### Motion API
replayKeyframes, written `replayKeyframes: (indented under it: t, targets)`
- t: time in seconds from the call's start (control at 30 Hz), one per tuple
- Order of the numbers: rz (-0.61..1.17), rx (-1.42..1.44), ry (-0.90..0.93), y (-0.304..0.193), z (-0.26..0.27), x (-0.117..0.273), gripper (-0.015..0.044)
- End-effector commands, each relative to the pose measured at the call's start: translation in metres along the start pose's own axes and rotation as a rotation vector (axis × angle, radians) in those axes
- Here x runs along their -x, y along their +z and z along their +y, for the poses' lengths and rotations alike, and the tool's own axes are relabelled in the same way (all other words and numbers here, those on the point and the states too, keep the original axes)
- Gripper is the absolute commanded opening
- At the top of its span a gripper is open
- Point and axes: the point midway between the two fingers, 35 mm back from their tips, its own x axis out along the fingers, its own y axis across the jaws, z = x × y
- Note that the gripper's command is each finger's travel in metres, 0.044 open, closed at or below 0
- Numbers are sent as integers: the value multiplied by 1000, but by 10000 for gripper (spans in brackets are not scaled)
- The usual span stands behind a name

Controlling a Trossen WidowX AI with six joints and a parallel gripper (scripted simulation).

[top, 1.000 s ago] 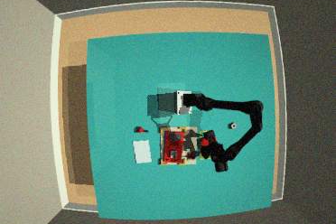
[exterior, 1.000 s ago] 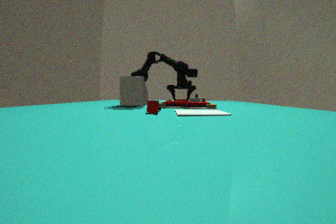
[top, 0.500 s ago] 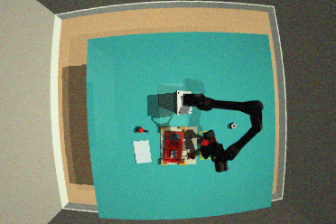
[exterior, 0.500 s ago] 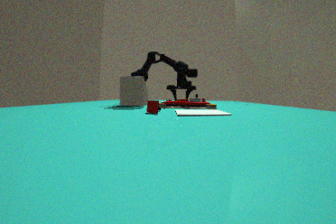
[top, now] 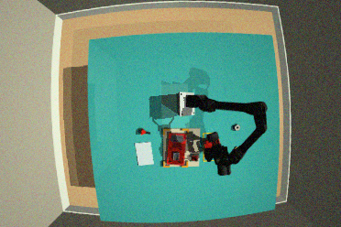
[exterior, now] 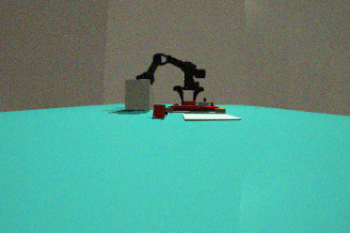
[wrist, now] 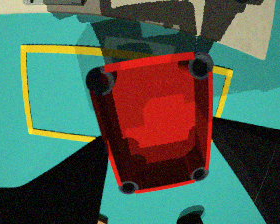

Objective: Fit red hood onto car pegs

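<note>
The jaws of the gripper (top: 211,140) (exterior: 188,100) (wrist: 158,132) are closed on the hood (top: 210,144) (exterior: 189,103) (wrist: 166,120), one finger against each long side. By this side grip the corner bosses (wrist: 100,80) are left unobstructed, presumably so that the pegs can be received. The hood is held at the yellow outline (top: 204,156) (wrist: 26,90), which probably marks its pick-up place; whether it has left the table cannot be told. Just beyond, the red car chassis (top: 170,151) is seated in the jig (top: 198,132), whose orange corners seem meant to keep it from shifting. A straight lift would be called for next, high enough for the pegs to be cleared. Farther out, a white slab (top: 144,154) (exterior: 212,117) is set apart.
</note>
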Motion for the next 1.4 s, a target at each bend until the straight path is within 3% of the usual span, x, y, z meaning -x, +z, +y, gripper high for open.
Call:
replayKeyframes:
  t: [0.0, 0.47, 0.7, 1.37]
  targets:
    - [1, 8, 9, -1, 3, 14, 0]
    - [-1, 8, 8, -1, 3, 58, 0]
    - [2, -3, 6, 0, 1, 62, 0]
    - [6, -508, 5, -2, 1, 63, 0]
